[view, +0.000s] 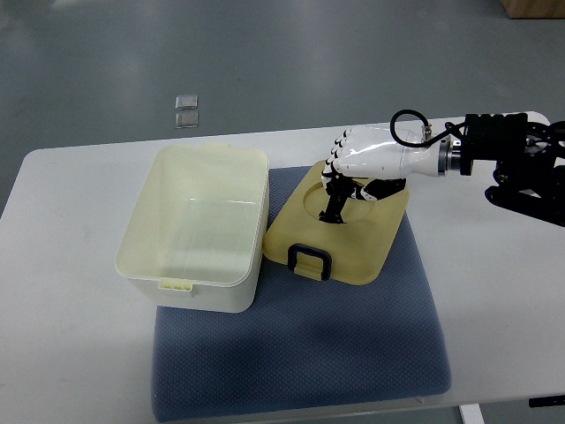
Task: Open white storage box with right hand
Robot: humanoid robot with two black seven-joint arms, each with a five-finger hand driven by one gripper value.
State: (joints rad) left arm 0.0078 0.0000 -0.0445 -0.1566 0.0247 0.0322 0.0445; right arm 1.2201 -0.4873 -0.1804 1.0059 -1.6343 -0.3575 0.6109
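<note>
The white storage box [196,231] stands open on the left part of a blue mat [300,353], and its inside holds nothing. Its cream lid [353,243], with a black handle [309,259] at the near edge, lies to the right of the box, its left edge leaning on the box wall. My right hand [340,181] reaches in from the right over the lid's far edge. Its black fingers [335,205] curl down into the round hollow of the lid and grip a black object. The lid's far rim is hidden beneath the hand.
The mat lies on a white table [71,353]. Two small clear packets [185,110] lie on the grey floor beyond the table's far edge. My right forearm [512,155] with its black cable hangs over the table's right side.
</note>
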